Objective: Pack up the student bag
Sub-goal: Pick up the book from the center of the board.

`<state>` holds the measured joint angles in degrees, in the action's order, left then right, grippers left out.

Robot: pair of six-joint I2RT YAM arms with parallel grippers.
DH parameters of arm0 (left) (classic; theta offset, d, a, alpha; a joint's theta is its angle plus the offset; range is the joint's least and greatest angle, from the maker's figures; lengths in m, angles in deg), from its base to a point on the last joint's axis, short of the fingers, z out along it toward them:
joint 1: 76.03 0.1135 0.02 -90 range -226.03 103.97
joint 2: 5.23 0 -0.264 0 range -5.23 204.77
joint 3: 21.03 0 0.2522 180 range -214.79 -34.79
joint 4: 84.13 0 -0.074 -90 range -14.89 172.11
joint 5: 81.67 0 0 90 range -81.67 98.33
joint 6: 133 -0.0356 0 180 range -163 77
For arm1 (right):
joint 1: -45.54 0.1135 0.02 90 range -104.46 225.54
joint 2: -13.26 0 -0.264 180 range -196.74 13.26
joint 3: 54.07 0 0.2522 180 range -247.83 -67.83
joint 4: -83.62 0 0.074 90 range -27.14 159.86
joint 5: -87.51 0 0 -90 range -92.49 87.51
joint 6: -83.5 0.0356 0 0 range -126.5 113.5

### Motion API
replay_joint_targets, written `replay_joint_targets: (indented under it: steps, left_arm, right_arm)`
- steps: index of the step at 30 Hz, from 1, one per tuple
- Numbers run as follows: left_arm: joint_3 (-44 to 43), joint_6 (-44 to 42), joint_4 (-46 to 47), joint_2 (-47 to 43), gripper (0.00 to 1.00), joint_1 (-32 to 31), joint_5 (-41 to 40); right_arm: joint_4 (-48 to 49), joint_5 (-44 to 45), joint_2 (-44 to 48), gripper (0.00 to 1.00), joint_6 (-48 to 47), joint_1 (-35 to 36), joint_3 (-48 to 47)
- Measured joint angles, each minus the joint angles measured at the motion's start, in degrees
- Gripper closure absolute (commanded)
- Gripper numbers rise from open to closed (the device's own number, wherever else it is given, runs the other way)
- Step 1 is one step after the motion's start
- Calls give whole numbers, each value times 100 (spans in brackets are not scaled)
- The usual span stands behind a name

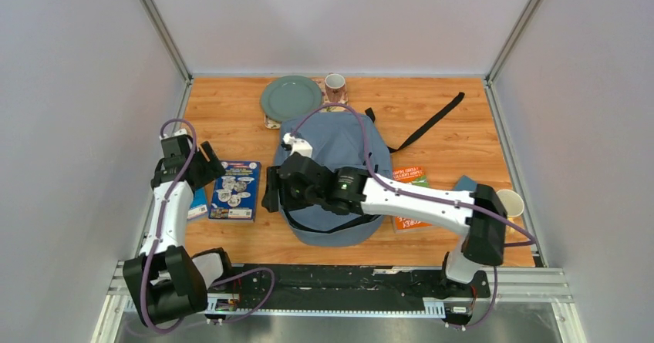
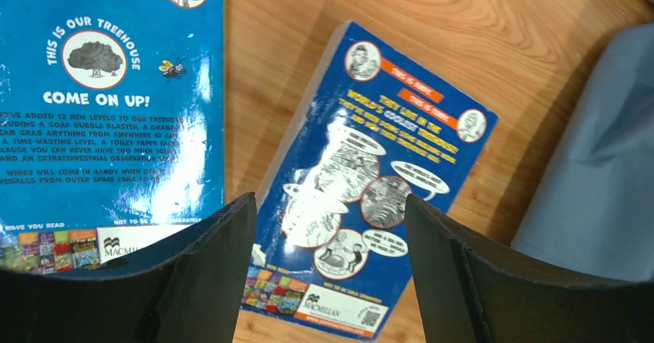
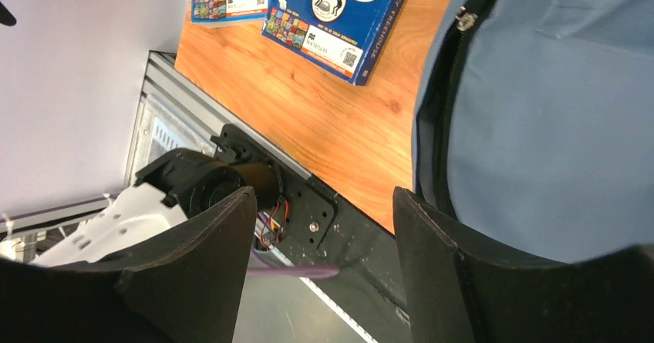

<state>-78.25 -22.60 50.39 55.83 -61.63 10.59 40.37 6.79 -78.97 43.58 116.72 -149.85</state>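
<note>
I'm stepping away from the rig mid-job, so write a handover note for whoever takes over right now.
Left gripper: open, empty, hovering over the dark blue paperback book.
Right gripper: open, empty, at the left edge of the large grey-blue fabric backpack, by its dark zip.
Things: the backpack lies flat in the middle. The dark blue book and a lighter blue book are to its left, an orange book to its right.
Done: nothing visibly packed.
Left: open the bag and load the books, probably the dark blue one first.
</note>
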Motion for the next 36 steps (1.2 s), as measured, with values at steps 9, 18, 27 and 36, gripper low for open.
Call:
replay_joint_targets:
  steps: [9,18,27,36]
  left_arm:
    - [264,-83,629,879,25,723,1012]
    - [219,-278,883,1412,26,922,1810]
    - [179,-317,872,1836,27,1250,2284]
    - [177,-413,833,2096,32,1266,2824]
  right_arm:
    - [-348,55,-1622,32,-24,-103,-1502]
    - [-509,-61,-2951,33,-33,-330,-2662]
    - [-365,-463,-3853,33,7,-529,-3071]
    - [-369,-575,-4389,32,267,-560,-3427]
